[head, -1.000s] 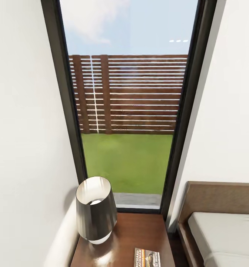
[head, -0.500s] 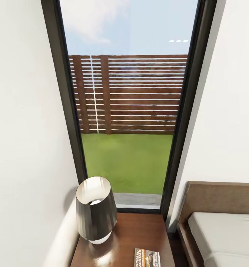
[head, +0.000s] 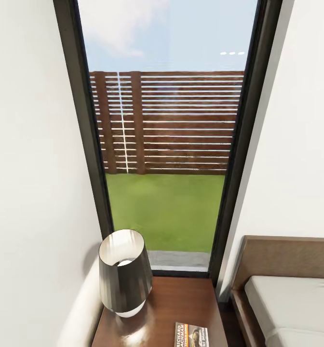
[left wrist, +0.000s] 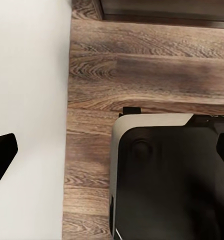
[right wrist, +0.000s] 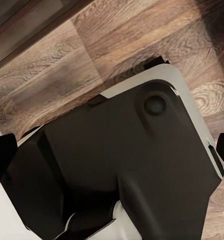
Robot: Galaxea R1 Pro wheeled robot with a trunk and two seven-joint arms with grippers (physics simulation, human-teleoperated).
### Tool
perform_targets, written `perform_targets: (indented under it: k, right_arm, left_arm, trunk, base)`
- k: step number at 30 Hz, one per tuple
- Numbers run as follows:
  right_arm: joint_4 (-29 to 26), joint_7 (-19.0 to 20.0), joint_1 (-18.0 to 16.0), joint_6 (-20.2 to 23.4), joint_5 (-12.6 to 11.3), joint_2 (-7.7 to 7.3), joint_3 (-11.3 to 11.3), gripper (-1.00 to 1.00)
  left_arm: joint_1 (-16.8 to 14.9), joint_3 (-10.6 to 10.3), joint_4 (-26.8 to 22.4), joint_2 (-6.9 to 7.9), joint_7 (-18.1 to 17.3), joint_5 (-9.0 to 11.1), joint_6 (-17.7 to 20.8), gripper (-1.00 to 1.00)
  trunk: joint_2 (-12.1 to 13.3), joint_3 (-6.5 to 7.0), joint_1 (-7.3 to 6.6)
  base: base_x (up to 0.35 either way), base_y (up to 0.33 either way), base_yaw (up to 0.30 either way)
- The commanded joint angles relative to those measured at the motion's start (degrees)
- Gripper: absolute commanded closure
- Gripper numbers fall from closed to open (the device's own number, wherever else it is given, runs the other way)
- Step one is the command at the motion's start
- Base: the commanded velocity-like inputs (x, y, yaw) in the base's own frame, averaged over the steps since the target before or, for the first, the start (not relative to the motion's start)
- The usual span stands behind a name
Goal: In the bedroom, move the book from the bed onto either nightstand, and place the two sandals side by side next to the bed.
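Book [head: 191, 335] lies flat on the nightstand [head: 171, 303], at the near edge of its glossy brown top, cut off by the head view's lower border. "RICHARD" lettering runs along its left strip, so you can take its long axis as pointing away from you toward the window [head: 167, 144].

A dark-shaded lamp [head: 125, 272] stands well apart from the book, toward the wall side of the same top. The bed [head: 287, 294] sits just beside the nightstand on the other side, grey mattress bare where visible.

Both wrist cameras look down at the robot's own dark base [left wrist: 167, 180] over wood-plank floor [left wrist: 142, 75]. So both pincers hang low, well below the nightstand top, with the book above and forward of them. Neither arm looks clearly nearer.

Left pincer: black finger tips [left wrist: 2, 155] show at opposite borders of the left wrist view, so its fingers stand wide apart and hold nothing. Right pincer: tips [right wrist: 3, 152] likewise at opposite borders of the right wrist view, spread and empty.

Judgement: the book step looks done; you have the sandals left. Expect to turn the base and drop the head to find them.

Room: white walls, tall black-framed window, slatted fence [head: 167, 123] and grass [head: 164, 209] outside.
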Motion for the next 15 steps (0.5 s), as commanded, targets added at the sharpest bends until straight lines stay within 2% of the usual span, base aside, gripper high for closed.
perform_targets:
  k: [1, 15]
  right_arm:
    - [0.2, 0.3, -0.1, 0.2, -0.6, 0.0, 0.4, -1.0]
    - [0.2, 0.3, -0.1, 0.2, -0.6, 0.0, 0.4, -1.0]
  left_arm:
    - [0.0, -0.5, 0.0, 0.01, 0.1, 0.4, -0.2, -1.0]
    - [0.0, -0.4, -0.1, -0.04, 0.0, 0.5, -0.3, -1.0]
  trunk:
    - [0.0, -0.02, 0.02]
    - [0.0, -0.02, 0.02]
  base:
    - [0.0, 0.0, 0.0]
    - [0.0, 0.0, 0.0]
